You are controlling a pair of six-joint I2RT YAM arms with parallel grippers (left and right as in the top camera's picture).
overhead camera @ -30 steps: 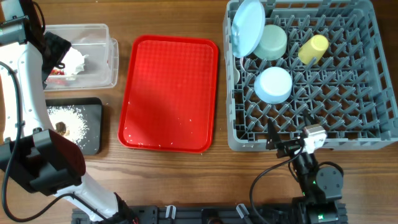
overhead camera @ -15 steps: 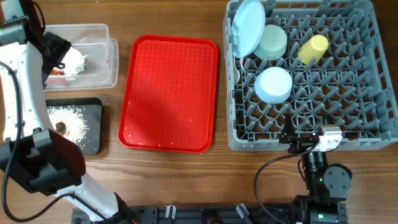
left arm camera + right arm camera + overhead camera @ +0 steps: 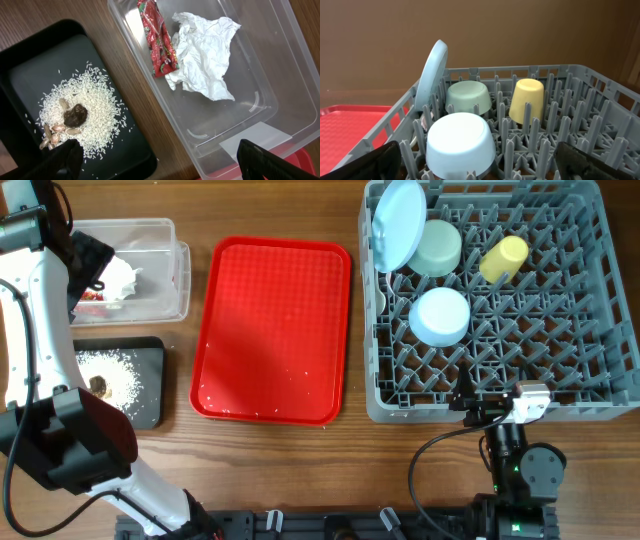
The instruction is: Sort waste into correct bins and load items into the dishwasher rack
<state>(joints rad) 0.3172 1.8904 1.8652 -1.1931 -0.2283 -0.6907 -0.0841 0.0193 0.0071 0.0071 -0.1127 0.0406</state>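
Observation:
The white napkin (image 3: 205,50) and red wrapper (image 3: 157,37) lie in the clear tub (image 3: 280,85). Brown scraps (image 3: 75,115) and white crumbs lie in the black tray (image 3: 30,60). My left gripper (image 3: 160,165) is open and empty above both bins; it also shows in the overhead view (image 3: 88,255). In the grey rack (image 3: 590,310) the blue plate (image 3: 398,225) stands on edge, and the green bowl (image 3: 437,247), yellow cup (image 3: 503,258) and blue bowl (image 3: 440,316) sit upside down. My right gripper (image 3: 480,167) is open and empty at the rack's near edge. Fork and spoon are not clearly visible.
The flat red serving tray (image 3: 275,330) lies between the bins and the rack, with a few crumbs on it. The left arm runs up the table's left edge. The right arm's base (image 3: 520,470) sits in front of the rack.
A second ago the right gripper swung a little to the right along the rack's near edge; it has been still since. The left arm has not moved.

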